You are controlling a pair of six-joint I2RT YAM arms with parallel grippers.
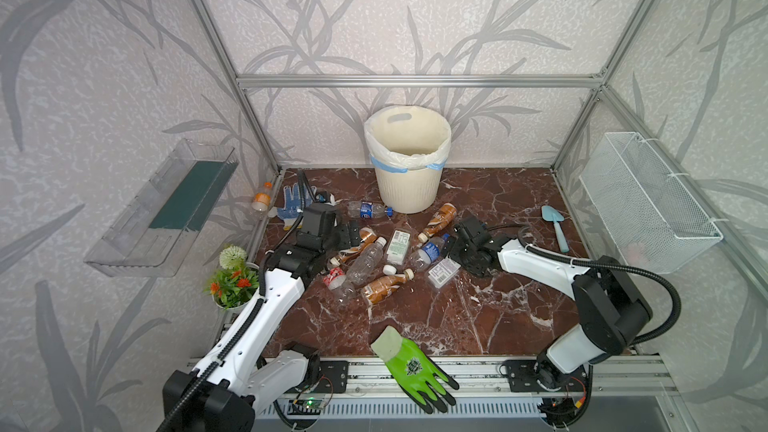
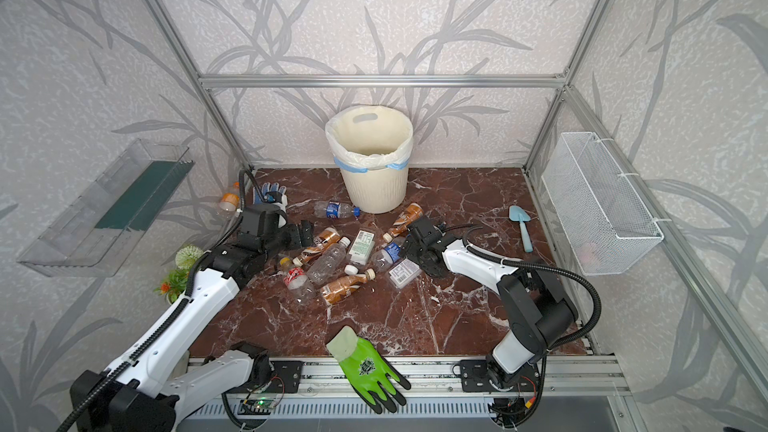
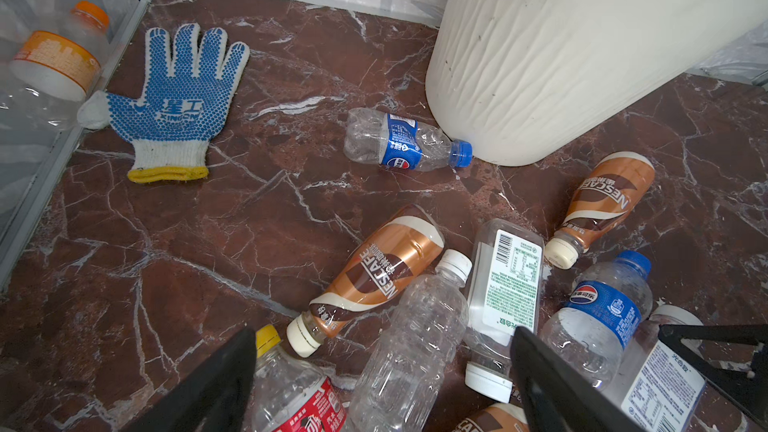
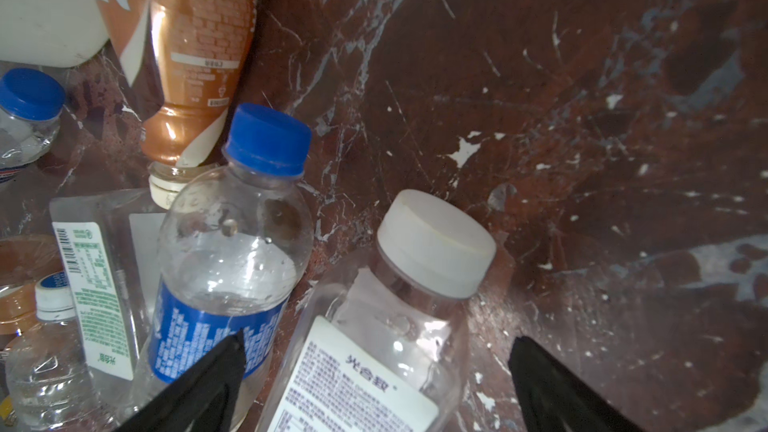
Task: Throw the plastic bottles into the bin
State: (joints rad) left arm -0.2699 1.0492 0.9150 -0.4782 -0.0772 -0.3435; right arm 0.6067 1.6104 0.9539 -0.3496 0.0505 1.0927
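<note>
The cream ribbed bin (image 1: 409, 195) with its white liner stands at the back middle in both top views. Several plastic bottles lie in a heap in front of it, among them a blue-labelled one (image 1: 368, 209) against the bin's foot. My left gripper (image 3: 384, 371) hangs open over a clear unlabelled bottle (image 3: 411, 347) and a red-labelled bottle (image 3: 299, 392). My right gripper (image 4: 380, 351) is open astride a flat white-capped bottle (image 4: 415, 284), with a blue-capped bottle (image 4: 232, 251) beside one finger. An orange-capped bottle (image 1: 262, 199) lies beyond the left frame rail.
A blue dotted glove (image 1: 291, 201) lies at the back left and a green glove (image 1: 409, 363) on the front edge. A blue trowel (image 1: 555, 222) lies at the right. A potted plant (image 1: 232, 280), a clear wall tray (image 1: 166, 209) and a wire-mesh basket (image 1: 648, 201) flank the floor.
</note>
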